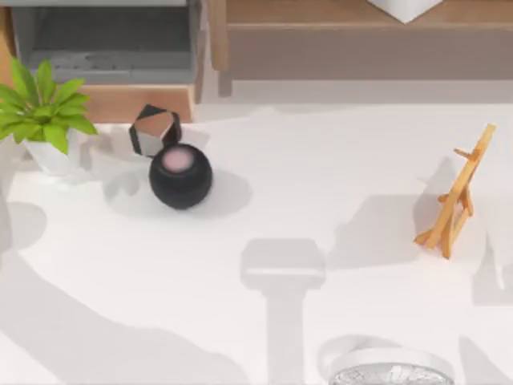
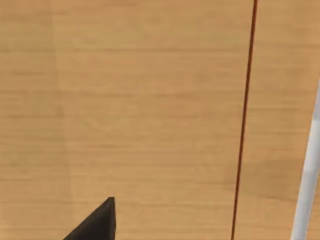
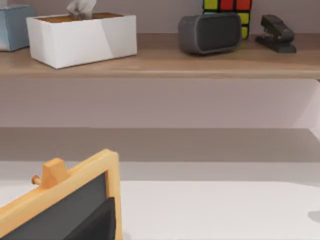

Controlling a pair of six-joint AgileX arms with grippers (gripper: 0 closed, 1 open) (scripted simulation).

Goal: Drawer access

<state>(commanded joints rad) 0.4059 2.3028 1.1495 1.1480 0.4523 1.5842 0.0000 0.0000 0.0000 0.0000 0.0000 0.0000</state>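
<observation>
Now | drawer (image 1: 112,48) stands open beside potted plant (image 1: 44,112) | left pincer (image 1: 156,128) state: cannot tell

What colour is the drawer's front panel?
Light tan wood on the drawer, with grey inside; the top view shows it best.

The drawer (image 1: 104,48) has grey inner walls and a light tan wooden front, beside a green-leaved plant (image 1: 40,108) in a white pot on the white tabletop (image 1: 321,184). A black round speaker (image 1: 180,175) has a pale pink top. The small easel (image 1: 457,196) is orange-yellow wood, its board (image 3: 55,215) dark grey, and the shelf (image 3: 160,65) above is brown, bearing a white tissue box (image 3: 80,37), a grey speaker (image 3: 210,32) and a red, yellow and green cube (image 3: 227,7).
</observation>
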